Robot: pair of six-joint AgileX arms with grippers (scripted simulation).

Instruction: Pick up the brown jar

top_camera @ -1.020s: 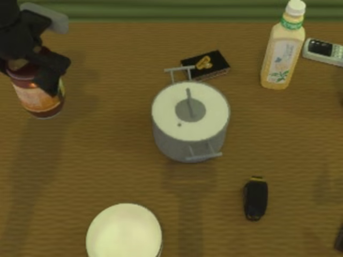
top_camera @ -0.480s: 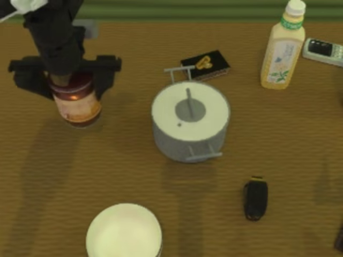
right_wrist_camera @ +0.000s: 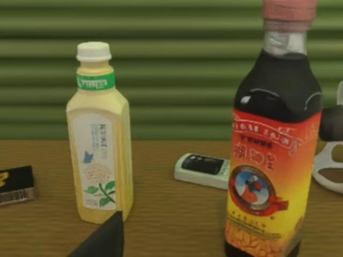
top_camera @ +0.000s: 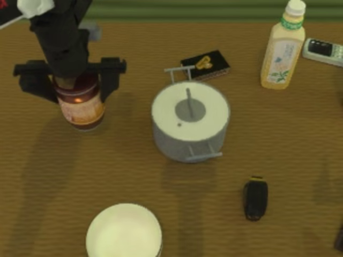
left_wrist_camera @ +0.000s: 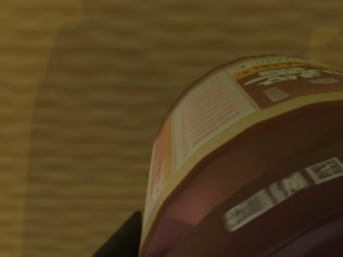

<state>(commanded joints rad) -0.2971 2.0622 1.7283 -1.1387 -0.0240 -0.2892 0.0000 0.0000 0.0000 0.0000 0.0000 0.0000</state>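
Observation:
The brown jar (top_camera: 81,104), dark reddish-brown with an orange-and-cream label, is at the back left of the table in the top view. My left gripper (top_camera: 69,80) comes down on it from above and is shut on the lid end, its black crossbar spreading to both sides. The jar's shadow falls well off to the front left. In the left wrist view the brown jar (left_wrist_camera: 241,160) fills the near field, with one dark finger (left_wrist_camera: 120,241) beside it. My right arm stays parked past the top view's right edge.
A grey pot with a white lid (top_camera: 190,120) stands mid-table, right of the jar. Behind it lies a black box (top_camera: 206,64). A pale-yellow bottle (top_camera: 282,51) and a phone (top_camera: 323,51) are back right. A black device (top_camera: 255,199) and a cream bowl (top_camera: 124,231) sit in front. A dark sauce bottle (right_wrist_camera: 276,144) stands near the right arm.
My left gripper has carried the jar from the far left edge rightward towards the pot, turning about its axis on the way. Over the last half second it moved only slightly.

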